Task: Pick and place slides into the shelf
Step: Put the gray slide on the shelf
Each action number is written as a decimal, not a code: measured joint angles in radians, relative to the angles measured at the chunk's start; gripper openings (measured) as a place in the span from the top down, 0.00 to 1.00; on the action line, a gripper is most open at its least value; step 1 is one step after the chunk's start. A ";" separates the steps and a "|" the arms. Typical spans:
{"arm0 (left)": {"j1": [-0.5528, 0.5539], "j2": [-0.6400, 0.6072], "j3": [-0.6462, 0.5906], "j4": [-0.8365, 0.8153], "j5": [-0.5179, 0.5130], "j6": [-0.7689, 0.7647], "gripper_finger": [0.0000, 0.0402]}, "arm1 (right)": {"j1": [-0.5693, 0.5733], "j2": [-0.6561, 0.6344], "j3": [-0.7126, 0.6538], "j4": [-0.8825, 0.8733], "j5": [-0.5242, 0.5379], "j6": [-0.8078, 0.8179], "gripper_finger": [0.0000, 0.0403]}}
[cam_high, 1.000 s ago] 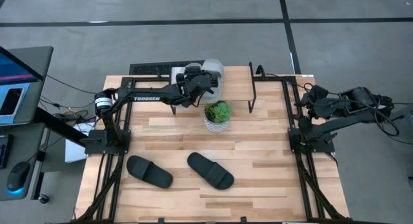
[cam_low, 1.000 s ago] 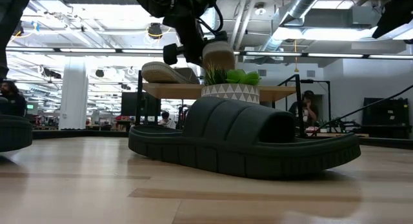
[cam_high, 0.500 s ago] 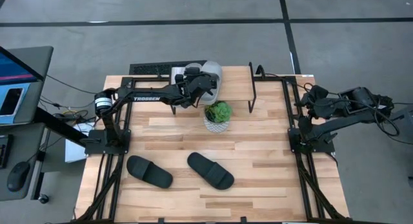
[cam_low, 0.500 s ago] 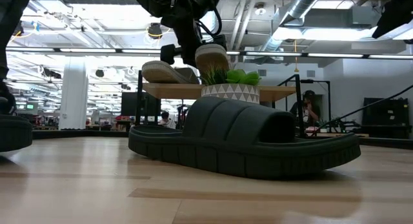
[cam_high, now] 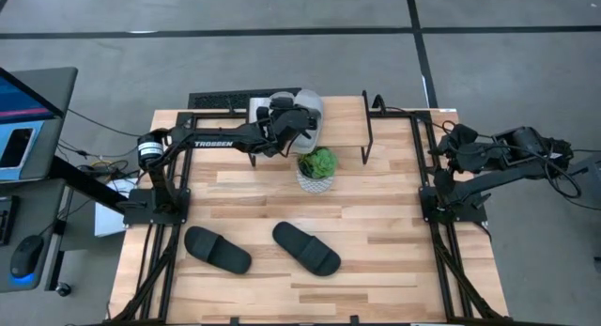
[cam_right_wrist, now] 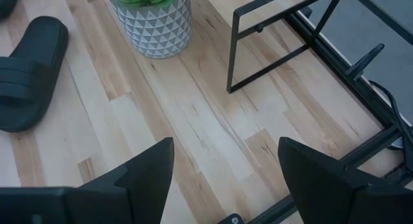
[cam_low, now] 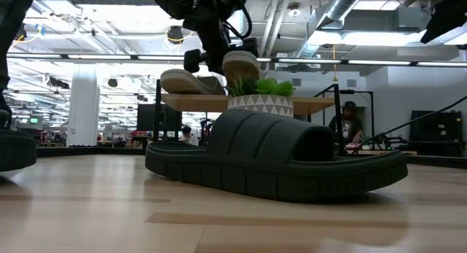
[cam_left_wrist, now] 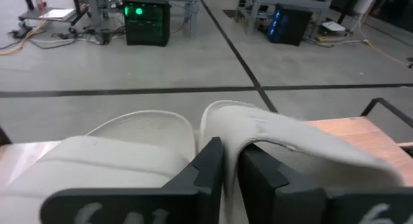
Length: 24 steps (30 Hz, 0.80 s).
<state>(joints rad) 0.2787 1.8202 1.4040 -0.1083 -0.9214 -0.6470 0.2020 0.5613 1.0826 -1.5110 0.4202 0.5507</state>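
High view shows the left gripper (cam_high: 299,119) over the shelf (cam_high: 394,129) at the table's far edge, its fingers pinched on a light grey slide (cam_high: 310,113) so it can be set beside its mate (cam_low: 191,82), probably already resting on top. Two black slides (cam_high: 305,248) wait near the front. The right gripper (cam_right_wrist: 222,169) hangs spread open at the right side.

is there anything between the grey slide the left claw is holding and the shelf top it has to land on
Nothing visible does. The left claw grips the grey slide just above the shelf, beside the other grey slide already lying there. The potted plant stands on the table in front of the shelf, not under the slide.
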 joint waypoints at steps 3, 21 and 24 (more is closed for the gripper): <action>0.000 -0.001 0.000 0.018 0.001 0.019 0.87 | 0.000 0.000 0.000 0.000 0.000 0.000 0.33; 0.004 -0.001 0.001 -0.031 0.052 0.020 0.56 | 0.000 0.000 0.000 0.000 0.000 0.000 0.33; 0.011 -0.002 0.001 -0.046 0.090 0.022 0.53 | 0.000 0.000 0.000 0.000 0.000 0.000 0.33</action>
<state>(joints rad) 0.2898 1.8186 1.4054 -0.1544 -0.8312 -0.6253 0.2020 0.5613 1.0828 -1.5110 0.4198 0.5507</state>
